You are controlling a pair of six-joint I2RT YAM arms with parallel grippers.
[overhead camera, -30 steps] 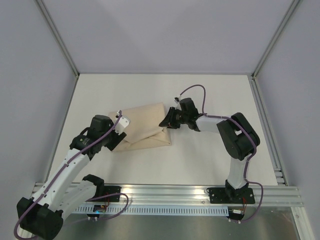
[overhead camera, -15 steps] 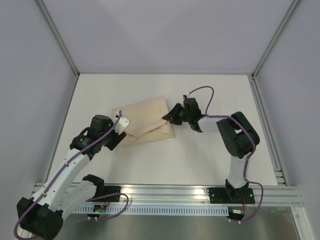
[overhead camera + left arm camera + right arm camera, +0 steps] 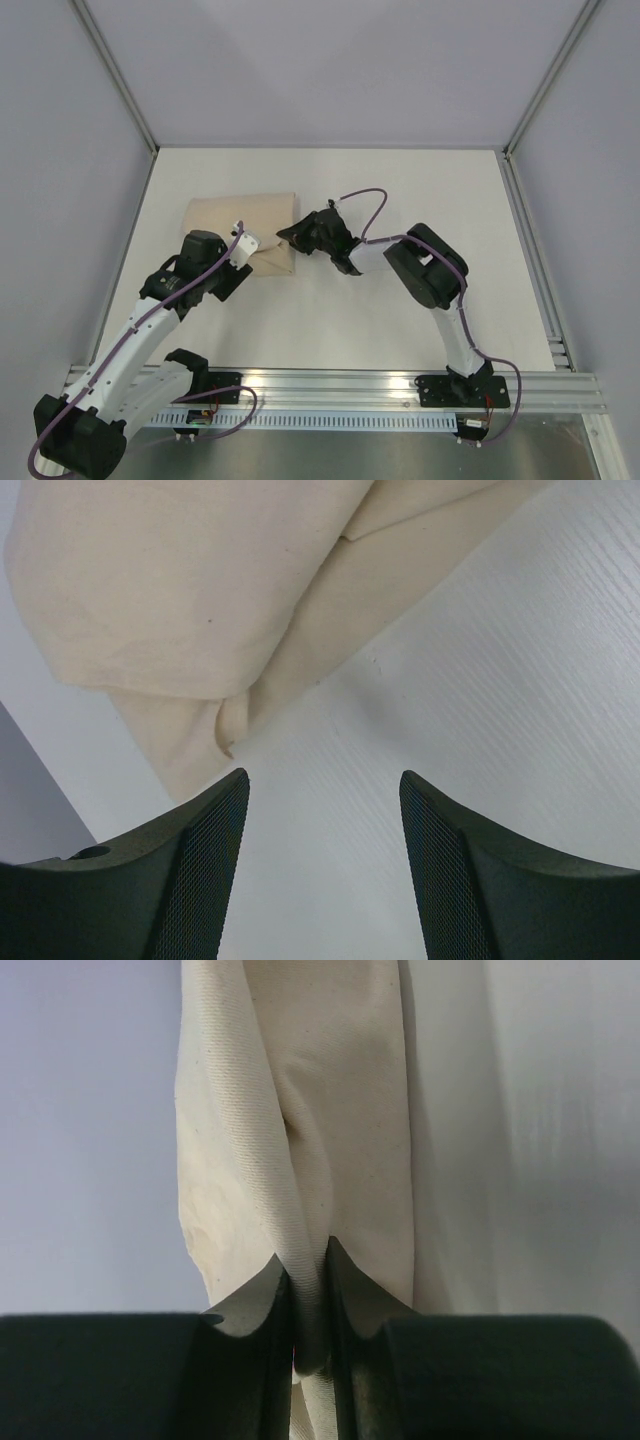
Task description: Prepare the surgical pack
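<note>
The tan cloth sheet (image 3: 240,212) of the surgical pack lies folded into a bundle on the white table, left of centre. My right gripper (image 3: 287,237) is shut on a fold of the tan cloth sheet (image 3: 300,1160) at its right edge; the pinched fabric runs between the two fingers (image 3: 250,1300). My left gripper (image 3: 238,272) hovers open just in front of the bundle's near corner, with only bare table between its fingers (image 3: 190,860). The cloth (image 3: 200,590) fills the upper left of the left wrist view. No tray, clamps, tweezers, packets or gauze are in view.
The white table (image 3: 400,200) is framed by aluminium posts (image 3: 120,80) and grey walls. A metal rail (image 3: 330,385) runs along the near edge where both arm bases are bolted.
The right gripper has swept leftward with the cloth's right edge, dragging the bundle so it now sits further left. The left arm has stayed still.
</note>
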